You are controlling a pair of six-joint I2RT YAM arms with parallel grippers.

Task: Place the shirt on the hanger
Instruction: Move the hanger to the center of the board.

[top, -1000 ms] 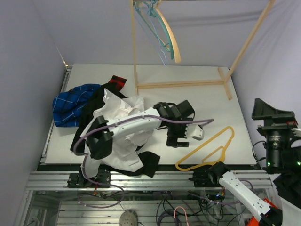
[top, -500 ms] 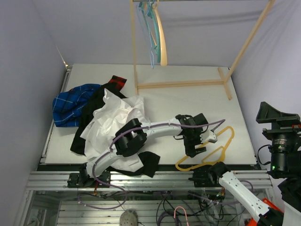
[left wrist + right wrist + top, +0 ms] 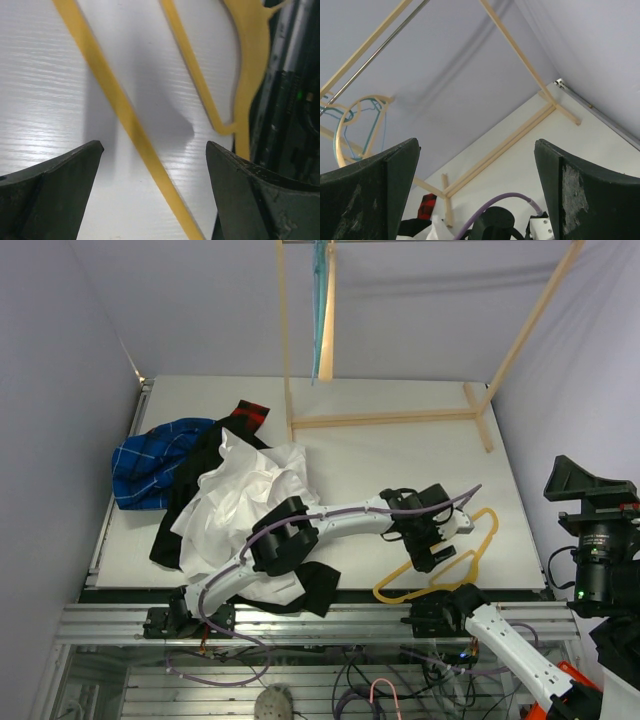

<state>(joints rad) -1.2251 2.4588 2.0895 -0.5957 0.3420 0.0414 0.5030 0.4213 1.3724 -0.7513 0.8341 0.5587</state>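
White surface (image 3: pixel 400 470): fills most of the top view, grey walls on three sides.

Wooden rack (image 3: pixel 385 419): stands at the far half of the surface, base bar lying across it, uprights rising out of frame.

Shirt (image 3: pixel 235 500): lies crumpled in a heap at left-centre, well apart from the yellow hanger. Rests on top of a black garment (image 3: pixel 320 585) that pokes out at the near edge and along the left side.

Left arm (image 3: pixel 340 515): reaches from its base across the near part of the shirt heap and out to the right, covering some of the white fabric.

Blue plaid shirt (image 3: pixel 150 460): bunched at the far left, touching the black garment.

Yellow hanger (image 3: pixel 129 122): flat on the surface at the near right, hook pointing to the near side, near corner just beside the right arm's base.

Left gripper (image 3: pixel 152 150): poised over the hanger's middle, fingers spread wide, one on each side of the long slanted bar, nothing clamped between them.

Right gripper (image 3: pixel 476 145): tilted up toward the rack and back wall, fingers likewise spread wide, holding nothing.

Pale wooden hanger (image 3: pixel 340 130) and teal hanger (image 3: pixel 370 125): hang together from the rack's metal rail (image 3: pixel 375 50), high above the far side.
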